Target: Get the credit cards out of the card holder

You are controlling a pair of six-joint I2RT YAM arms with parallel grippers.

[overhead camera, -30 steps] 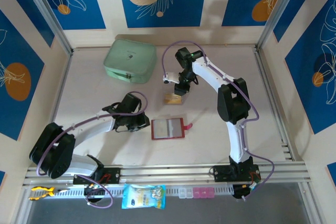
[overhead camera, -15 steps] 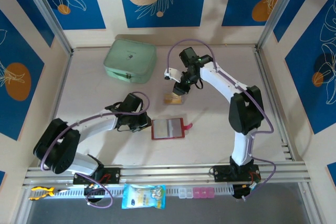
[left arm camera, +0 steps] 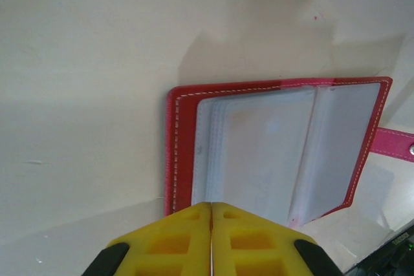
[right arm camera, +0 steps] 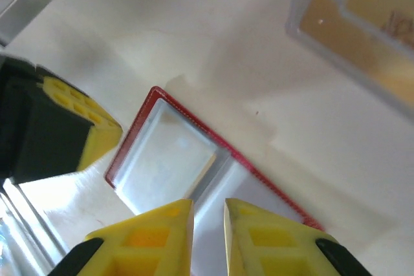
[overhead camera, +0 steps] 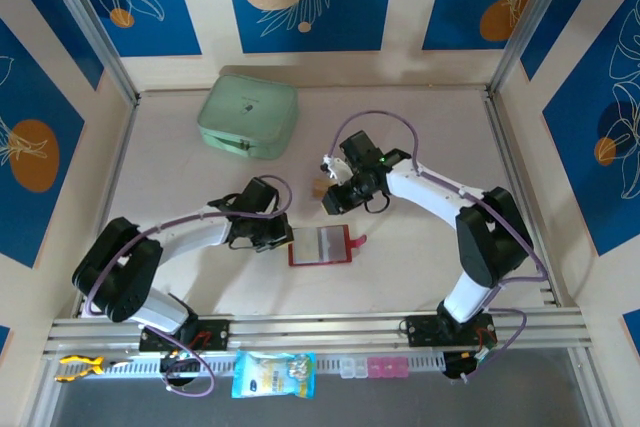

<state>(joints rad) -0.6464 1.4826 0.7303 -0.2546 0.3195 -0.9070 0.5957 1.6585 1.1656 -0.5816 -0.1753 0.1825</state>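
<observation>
The card holder [overhead camera: 320, 246] lies open on the table, dark red with greyish clear sleeves [left arm camera: 259, 153] and a pink strap tab [overhead camera: 359, 241]. My left gripper [overhead camera: 284, 239] is shut, its yellow tips [left arm camera: 211, 206] at the holder's left edge, over the sleeves' border. My right gripper [overhead camera: 336, 203] hangs just behind the holder, its jaws a narrow gap apart [right arm camera: 208, 206] with nothing between them, above the sleeves [right arm camera: 171, 159]. A tan and orange credit card [overhead camera: 320, 188] lies on the table behind that gripper, and it shows at the top right of the right wrist view [right arm camera: 362, 24].
A mint-green zip case [overhead camera: 248, 117] sits at the back left. A blue snack bag [overhead camera: 273, 374] and small pink and clear boxes [overhead camera: 375, 367] lie on the front rail. Walls close in the table on three sides.
The right gripper has come from the card at the back down toward the holder's far edge. The left gripper slid right to the holder's left edge and closed fully.
</observation>
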